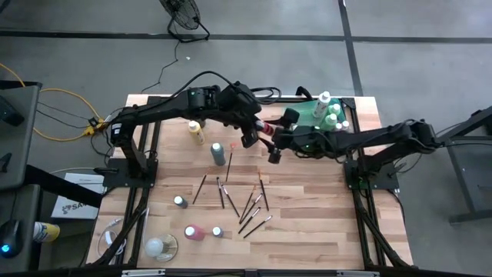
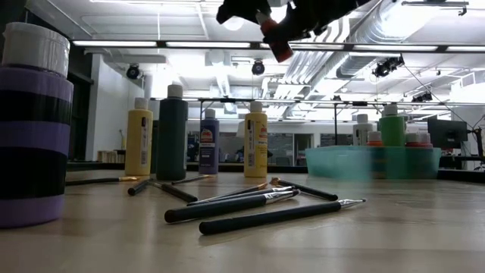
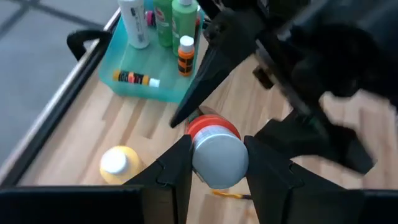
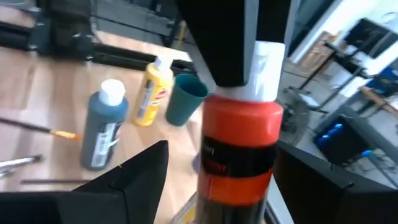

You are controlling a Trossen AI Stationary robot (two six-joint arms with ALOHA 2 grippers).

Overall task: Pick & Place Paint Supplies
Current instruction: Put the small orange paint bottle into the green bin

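Red paint bottle (image 3: 214, 149) held above the bench (image 1: 307, 231) by its white cap, clamped in left gripper (image 3: 217, 163). Right gripper (image 4: 217, 180), fingers spread either side of the bottle's body, not yet closed. Handover judged pending. Green tray (image 1: 311, 115) lies nearer the right arm. Open workshop beyond.

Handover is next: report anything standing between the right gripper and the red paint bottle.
Nothing visible does. The left gripper holds the red paint bottle by its white cap above the table, and the bottle's body sits between the open fingers of the right gripper, with gaps on either side.
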